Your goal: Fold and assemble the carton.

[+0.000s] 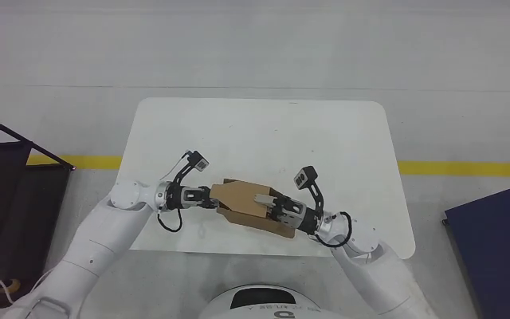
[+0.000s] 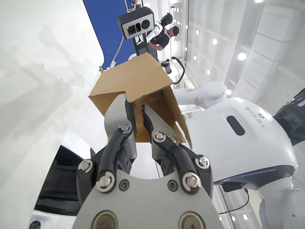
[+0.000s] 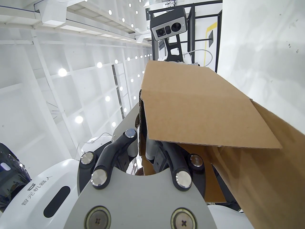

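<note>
Left gripper (image 2: 134, 113), close to its wrist camera, is clamped on one wall of the brown carton (image 2: 135, 77), one finger inside and one outside. The right gripper (image 3: 141, 144) pinches the carton's opposite end; a loose flap covers most of one finger. From above, the carton (image 1: 243, 203) hangs partly opened between both grippers, over the near part of the white table (image 1: 263, 127). A yellow floor line (image 1: 454, 167) runs under the table, a dark rack (image 1: 24, 191) stands to the left and a blue panel (image 1: 486, 231) to the right.
</note>
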You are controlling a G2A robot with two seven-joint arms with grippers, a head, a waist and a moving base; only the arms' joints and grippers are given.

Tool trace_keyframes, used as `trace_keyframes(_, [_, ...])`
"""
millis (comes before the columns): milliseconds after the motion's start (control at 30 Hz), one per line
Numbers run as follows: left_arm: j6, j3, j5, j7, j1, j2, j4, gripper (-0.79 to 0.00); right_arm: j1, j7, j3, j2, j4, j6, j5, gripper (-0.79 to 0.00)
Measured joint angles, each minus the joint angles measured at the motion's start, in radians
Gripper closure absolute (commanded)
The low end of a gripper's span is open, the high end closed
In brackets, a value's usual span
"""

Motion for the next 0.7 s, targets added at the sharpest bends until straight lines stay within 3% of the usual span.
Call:
trace_keyframes(233, [0.003,0.008,-0.006,-0.003,-0.008,-0.004,0.009,-0.043,0.001,0.001,-0.003,0.000,0.000,-0.003,0.002,0.000])
trace_keyframes(467, [-0.005,-0.026,-0.008,0.005,0.015,0.006,0.009,-0.206,-0.006,0.011,0.019,0.003,-0.002,-0.013,0.034,0.000])
trace_keyframes(700, [-0.010,-0.102,-0.004,0.010,0.095,0.033,0.032,-0.308,-0.014,0.033,0.043,0.008,-0.003,-0.014,0.067,0.000])
